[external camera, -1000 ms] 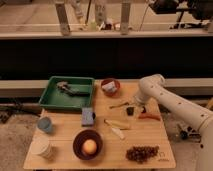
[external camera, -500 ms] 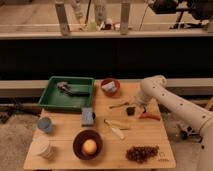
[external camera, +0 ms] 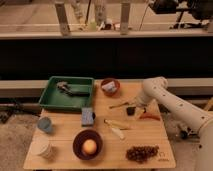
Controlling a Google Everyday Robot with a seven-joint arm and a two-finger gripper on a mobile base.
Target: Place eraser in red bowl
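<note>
The red bowl (external camera: pixel 110 87) stands at the back middle of the wooden table (external camera: pixel 155 137), with a pale object inside it. My gripper (external camera: pixel 131 110) hangs low over the table, right of centre, about a bowl's width to the right of and in front of the red bowl. A small dark shape at its tip may be the eraser; I cannot tell it apart from the gripper. The white arm (external camera: pixel 165 100) comes in from the right.
A green tray (external camera: pixel 67 93) holding a tool is at the back left. A blue-grey block (external camera: pixel 88 116) lies mid-table. A dark bowl (external camera: pixel 88 145) with an orange ball is in front. An orange-handled tool (external camera: pixel 149 117), yellowish sticks (external camera: pixel 116 128), grapes (external camera: pixel 141 152) and two cups (external camera: pixel 45 125) are around.
The arm has shifted slightly right and down, bringing the gripper a little lower toward the table. Nothing else has moved.
</note>
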